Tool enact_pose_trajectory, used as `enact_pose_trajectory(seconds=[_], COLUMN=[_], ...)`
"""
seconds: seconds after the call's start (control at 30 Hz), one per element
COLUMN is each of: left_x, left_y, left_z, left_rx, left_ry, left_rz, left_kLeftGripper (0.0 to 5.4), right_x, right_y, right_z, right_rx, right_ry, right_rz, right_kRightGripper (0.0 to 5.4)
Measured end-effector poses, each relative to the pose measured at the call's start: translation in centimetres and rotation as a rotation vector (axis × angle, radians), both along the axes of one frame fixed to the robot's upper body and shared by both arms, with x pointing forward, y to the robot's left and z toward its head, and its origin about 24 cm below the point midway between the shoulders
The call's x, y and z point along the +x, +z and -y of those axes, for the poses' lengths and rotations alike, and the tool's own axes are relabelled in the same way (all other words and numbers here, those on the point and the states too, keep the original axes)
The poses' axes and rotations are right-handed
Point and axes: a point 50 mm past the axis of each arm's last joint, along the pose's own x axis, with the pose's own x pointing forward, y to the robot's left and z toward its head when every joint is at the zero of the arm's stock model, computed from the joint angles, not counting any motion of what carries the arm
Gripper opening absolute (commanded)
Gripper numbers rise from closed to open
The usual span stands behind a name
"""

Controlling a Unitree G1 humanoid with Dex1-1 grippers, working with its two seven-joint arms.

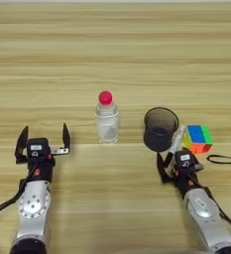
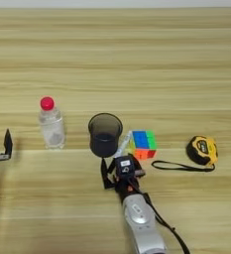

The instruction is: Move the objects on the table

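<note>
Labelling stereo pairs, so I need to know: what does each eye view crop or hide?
Left eye view: the left gripper shows whole, jaws open; the tape measure falls outside the frame, only its cord entering at the right edge; the lower end of the marker shows between the right gripper's jaws. Right eye view: tape measure whole, left gripper cropped by the left edge.

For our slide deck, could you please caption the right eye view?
Right gripper at the white marker between dark cup and puzzle cube; water bottle left, tape measure right.
</note>
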Motion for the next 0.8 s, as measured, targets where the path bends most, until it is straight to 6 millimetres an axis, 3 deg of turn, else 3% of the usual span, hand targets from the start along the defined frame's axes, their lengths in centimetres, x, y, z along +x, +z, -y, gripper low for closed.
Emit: enact_pose_trajectory(seconds=[0.37, 0.8], left_x=[0.0, 0.0], left_y=[0.0, 0.0], left_z=[0.2, 0.2], left_rx=[-0.004, -0.005], left_ry=[-0.002, -0.001], left_rz=[0.002, 0.002], left_kLeftGripper=[5.4, 5.4], right_x=[-1.2, -0.8], right_y=[0.7, 0.4], right_z=[0.7, 1.1], right_rx=[0.032, 0.025], right_ry=[-0.013, -0.039], right_rz=[-0.046, -0.058], right_kRightGripper=[2.82, 1.45])
